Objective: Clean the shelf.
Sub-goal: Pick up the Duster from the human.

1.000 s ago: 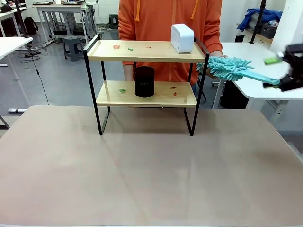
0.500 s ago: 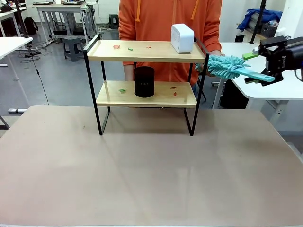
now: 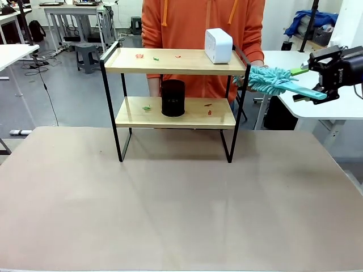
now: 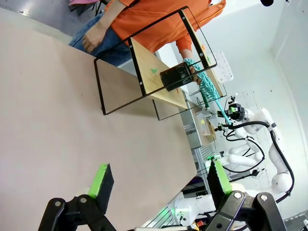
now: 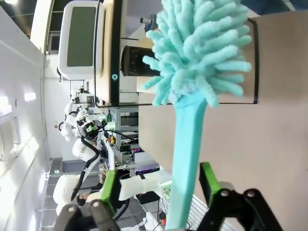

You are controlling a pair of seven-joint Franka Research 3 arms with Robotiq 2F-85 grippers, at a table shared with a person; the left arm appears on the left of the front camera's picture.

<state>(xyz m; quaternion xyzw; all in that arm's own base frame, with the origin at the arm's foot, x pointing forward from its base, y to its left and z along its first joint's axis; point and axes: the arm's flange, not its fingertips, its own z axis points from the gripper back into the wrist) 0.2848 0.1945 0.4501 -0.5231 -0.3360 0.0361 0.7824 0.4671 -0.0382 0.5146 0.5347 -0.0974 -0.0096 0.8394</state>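
Note:
The shelf (image 3: pixel 170 61) stands at the table's far side, with small red and green scraps (image 3: pixel 139 55) on both boards. A white box (image 3: pixel 218 45) sits on the top board and a black cylinder (image 3: pixel 173 98) on the lower one. At the shelf's right end the person holds out a teal fluffy duster (image 3: pixel 269 79). My right gripper (image 3: pixel 299 84) is open, its green pads on either side of the duster's flat handle (image 5: pixel 185 159) with gaps showing. My left gripper (image 4: pixel 159 180) hangs open above the table, far from the shelf (image 4: pixel 144 72).
The person in an orange hoodie (image 3: pixel 198 22) stands right behind the shelf. A white side table (image 3: pixel 317 107) lies under my right gripper. The brown tabletop (image 3: pixel 170 198) stretches in front of the shelf.
My right gripper has moved left from the picture's right edge and now straddles the duster's handle. The duster has shifted slightly left and up. The shelf and its objects have not moved.

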